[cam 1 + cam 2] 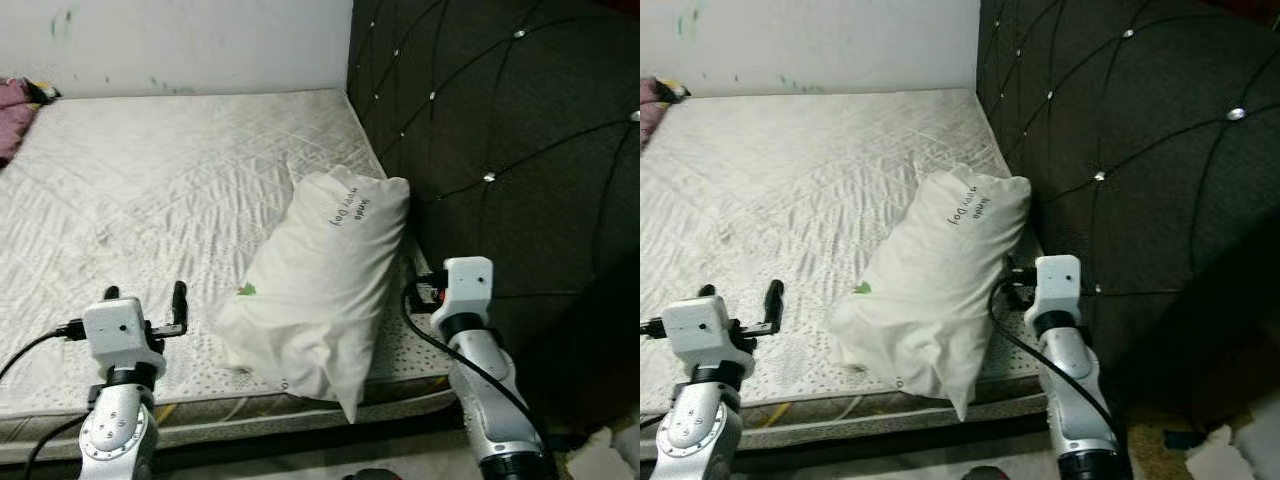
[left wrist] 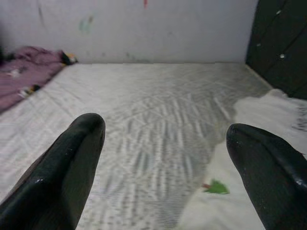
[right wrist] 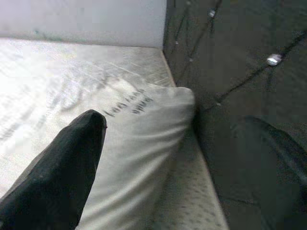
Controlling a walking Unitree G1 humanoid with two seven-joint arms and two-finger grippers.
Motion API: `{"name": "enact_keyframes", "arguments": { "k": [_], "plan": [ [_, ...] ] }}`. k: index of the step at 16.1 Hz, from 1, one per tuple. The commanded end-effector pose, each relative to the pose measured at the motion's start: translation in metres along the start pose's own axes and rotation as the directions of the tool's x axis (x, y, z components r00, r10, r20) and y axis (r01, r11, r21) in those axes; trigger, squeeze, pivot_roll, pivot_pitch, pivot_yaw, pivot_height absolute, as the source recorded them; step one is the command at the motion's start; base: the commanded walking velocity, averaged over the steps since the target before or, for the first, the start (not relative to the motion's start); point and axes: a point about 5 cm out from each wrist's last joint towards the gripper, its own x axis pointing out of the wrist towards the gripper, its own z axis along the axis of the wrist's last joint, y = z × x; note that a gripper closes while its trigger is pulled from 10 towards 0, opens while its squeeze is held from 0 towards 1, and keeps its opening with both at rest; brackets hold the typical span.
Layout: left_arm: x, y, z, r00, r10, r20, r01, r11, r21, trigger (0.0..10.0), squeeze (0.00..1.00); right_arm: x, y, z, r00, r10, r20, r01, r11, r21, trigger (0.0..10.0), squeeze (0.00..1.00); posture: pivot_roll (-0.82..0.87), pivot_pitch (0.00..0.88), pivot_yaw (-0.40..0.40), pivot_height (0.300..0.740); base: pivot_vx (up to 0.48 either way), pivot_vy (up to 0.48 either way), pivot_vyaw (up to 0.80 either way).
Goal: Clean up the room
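Left gripper (image 1: 145, 296): its two long black fingers (image 2: 62, 177) are held spread wide apart with nothing between them, well above the near edge of the mattress, just left of the pillow.
Right gripper (image 3: 177, 158): its fingers are spread, one on the pillow's side and the other toward the headboard; the wrist is seen beside the pillow's right edge, in the gap before the headboard.
Pillow: a plump white fabric pillow with dark printed lettering (image 1: 320, 285) lies tilted on the mattress, its top end near the headboard, its lower corner hanging over the near edge. A small green mark (image 2: 216, 187) is seen on its left side.
Mattress: a bare white quilted mattress (image 1: 170, 190) is set against the wall.
Headboard: a dark tufted headboard with shiny studs (image 1: 500, 140) stands at the right.
Far left: a crumpled purple cloth (image 1: 15, 115) lies at the mattress's far corner.
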Motion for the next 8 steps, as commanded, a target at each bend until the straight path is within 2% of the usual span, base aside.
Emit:
{"name": "enact_keyframes", "arguments": {
  "k": [1, 4, 8],
  "plan": [
    [-0.0036, 0.0028, 0.0018, 1.000, 0.001, 0.003, -0.001, 1.000, 0.004, 10.0, 0.00, -0.0032, -0.0084, 0.0049, 0.999, -0.032, 0.009, 0.032, 0.999, 0.023, 10.0, 0.00, 0.05, 0.000, 0.029, 0.740, 0.000, 0.000, 0.00],
    [-0.0125, 0.0092, -0.0061, 0.999, 0.023, -0.029, -0.023, 1.000, -0.007, 10.0, 0.00, -0.0124, -0.0115, 0.0029, 1.000, -0.025, 0.001, 0.025, 1.000, 0.002, 10.0, 0.00, 0.05, 0.000, 0.024, 0.740, 0.000, 0.000, 0.00],
    [-0.0083, 0.0033, -0.0073, 1.000, 0.008, -0.030, -0.008, 1.000, -0.017, 10.0, 0.00, -0.0071, -0.0080, 0.0056, 1.000, -0.015, -0.001, 0.015, 1.000, -0.022, 10.0, 0.00, 0.04, 0.000, 0.026, 0.740, 0.000, 0.000, 0.00]
  ]
}}
